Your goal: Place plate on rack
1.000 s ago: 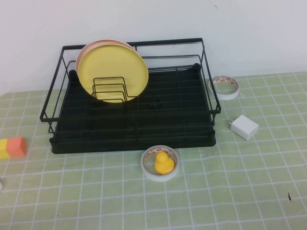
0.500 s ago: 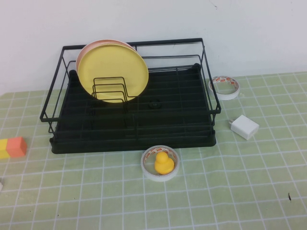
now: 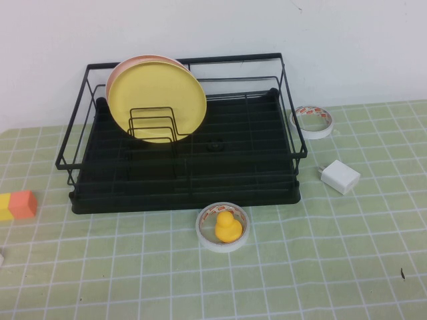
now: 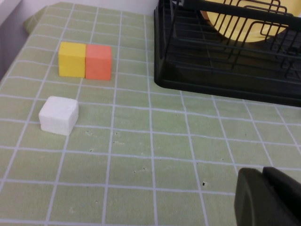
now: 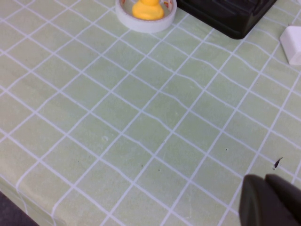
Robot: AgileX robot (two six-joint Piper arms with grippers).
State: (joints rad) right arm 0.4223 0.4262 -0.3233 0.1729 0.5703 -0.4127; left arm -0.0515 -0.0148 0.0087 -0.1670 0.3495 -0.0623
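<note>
The yellow plate [image 3: 157, 100] stands upright in the wire slots at the left of the black rack [image 3: 187, 193], in front of a pale pink plate [image 3: 133, 63]. Its lower part also shows in the left wrist view [image 4: 244, 28] inside the rack [image 4: 211, 84]. Neither gripper shows in the high view. My left gripper [image 4: 268, 197] is shut and empty over the bare tablecloth, near the rack's front left corner. My right gripper [image 5: 270, 200] is shut and empty over the tablecloth, to the front right of the rack's corner [image 5: 235, 21].
A tape roll holding a yellow duck [image 3: 226, 227] lies in front of the rack. Another tape roll [image 3: 313, 121] and a white charger [image 3: 339, 176] lie to its right. A yellow and orange block [image 3: 17, 205] and a white cube [image 4: 58, 115] lie at the left.
</note>
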